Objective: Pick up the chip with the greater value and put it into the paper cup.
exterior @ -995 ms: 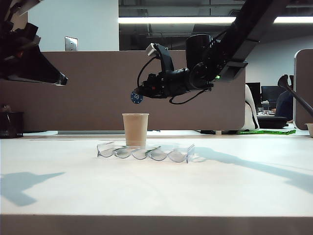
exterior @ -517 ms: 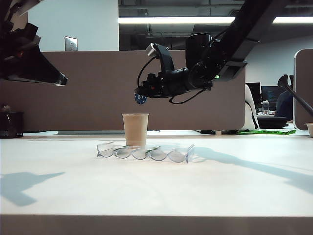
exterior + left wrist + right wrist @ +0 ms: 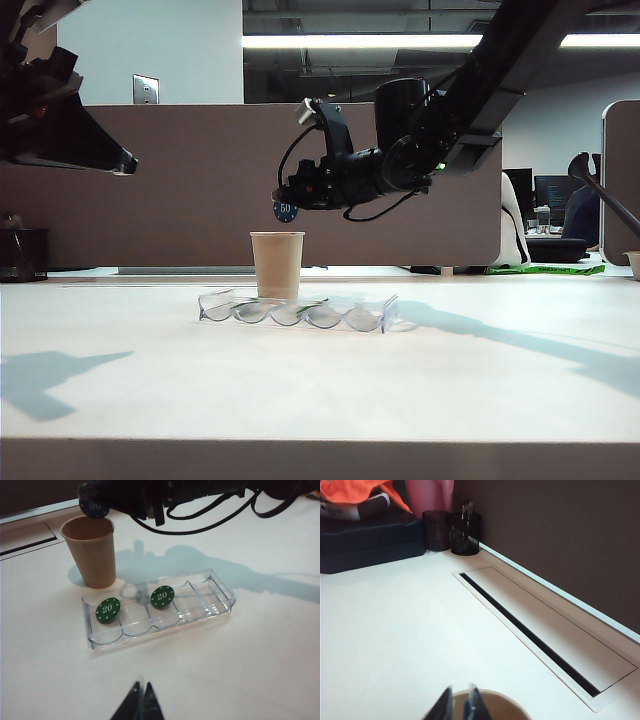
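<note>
Right claw: the right gripper (image 3: 285,196) hangs straight above the paper cup (image 3: 277,262); its wrist view shows the tips (image 3: 458,701) a narrow gap apart over the cup's rim, with a bit of the blue chip seen between them
Blue chip: the chip with the greater value (image 3: 285,211), marked 50, is in the air just under those tips and just above the cup's mouth; I cannot tell whether it touches them
Left claw: the left gripper (image 3: 141,702) has its tips together, nothing between them; it is high up and well to the left of the cup
Tray: the clear tray (image 3: 220,587) lies just in front of the cup on the table (image 3: 320,390)
Green chips: two green chips (image 3: 108,609) marked 20 lie in the tray's first and third slots from the left
</note>
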`<state>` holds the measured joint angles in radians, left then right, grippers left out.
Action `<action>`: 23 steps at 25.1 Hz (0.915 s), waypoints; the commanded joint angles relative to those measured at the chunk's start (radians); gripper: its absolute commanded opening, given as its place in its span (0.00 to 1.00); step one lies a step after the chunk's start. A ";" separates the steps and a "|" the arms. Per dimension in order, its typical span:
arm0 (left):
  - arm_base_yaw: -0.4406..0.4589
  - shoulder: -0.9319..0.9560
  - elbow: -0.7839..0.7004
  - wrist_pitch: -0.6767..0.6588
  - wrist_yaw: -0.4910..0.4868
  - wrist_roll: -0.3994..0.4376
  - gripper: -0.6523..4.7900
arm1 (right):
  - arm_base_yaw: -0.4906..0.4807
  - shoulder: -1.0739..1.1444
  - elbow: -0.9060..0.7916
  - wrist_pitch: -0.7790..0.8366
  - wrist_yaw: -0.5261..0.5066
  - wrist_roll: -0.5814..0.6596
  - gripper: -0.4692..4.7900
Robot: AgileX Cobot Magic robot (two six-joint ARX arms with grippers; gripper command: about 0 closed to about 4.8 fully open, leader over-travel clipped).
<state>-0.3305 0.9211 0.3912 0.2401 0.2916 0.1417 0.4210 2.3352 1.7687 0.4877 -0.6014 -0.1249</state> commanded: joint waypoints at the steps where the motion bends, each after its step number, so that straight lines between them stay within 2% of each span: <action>1: 0.001 -0.001 0.004 0.007 0.001 0.000 0.11 | 0.012 -0.006 0.005 0.019 0.000 0.000 0.18; 23: 0.001 -0.001 0.004 0.005 0.001 0.000 0.11 | 0.017 0.012 0.005 0.070 0.063 -0.006 0.19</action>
<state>-0.3305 0.9211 0.3912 0.2382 0.2916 0.1417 0.4366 2.3459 1.7679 0.5282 -0.5446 -0.1287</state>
